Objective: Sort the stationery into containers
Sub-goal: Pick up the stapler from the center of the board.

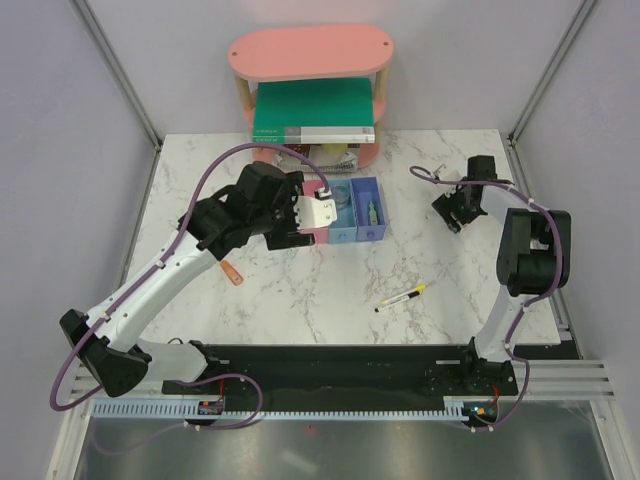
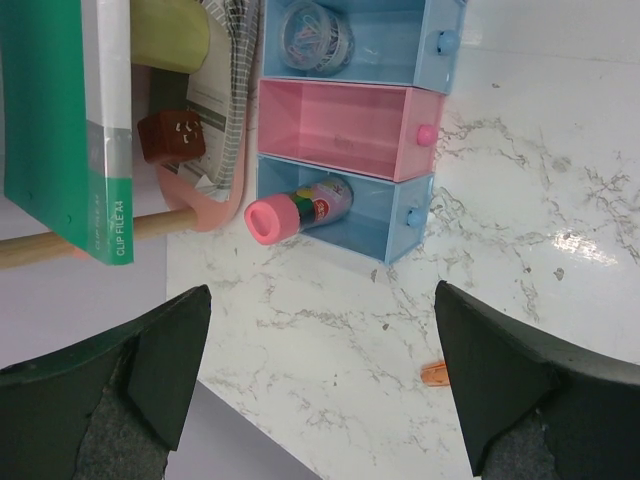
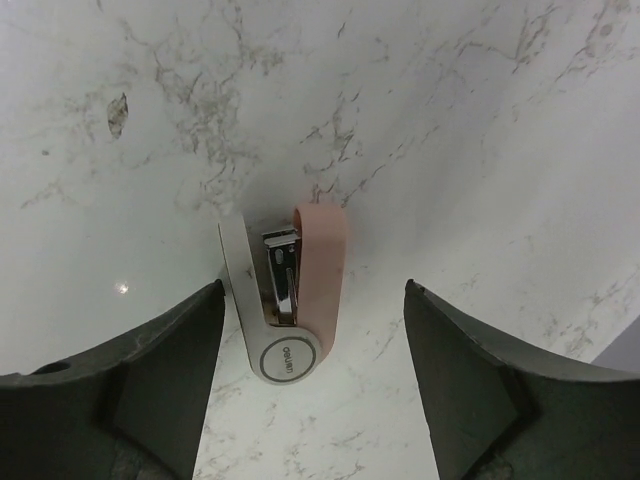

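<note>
1. The pale pink stapler (image 3: 290, 300) lies flat on the marble counter (image 1: 300, 290) near its right edge, toward the far right corner.
2. The right gripper (image 3: 312, 285) hangs right over it, jaws spread wide with one on each side of the stapler, gripping nothing.
3. The yellow-and-black pen (image 1: 402, 297) lies at a slant right of the middle, toward the near edge.
4. The orange piece (image 1: 232, 272) lies left of the middle, well apart from the pen.
5. The row of bins (image 1: 367, 237) stands mid-counter toward the far edge.
6. In the left wrist view, a pink-capped tube (image 2: 295, 212) rests in one blue bin (image 2: 400, 215), its cap poking over the end.
7. The pink bin (image 2: 345, 135) beside it holds nothing visible, and the next blue bin holds a clear round case of clips (image 2: 315, 35).
8. A green piece (image 1: 371, 212) lies in the rightmost bin.
9. The left gripper (image 2: 322, 300) hovers beside the bins' left end, jaws fully apart and holding nothing.
10. Behind the bins, at the far edge, a pink oval shelf (image 1: 310, 50) carries a green clip file (image 1: 310, 110).
</note>
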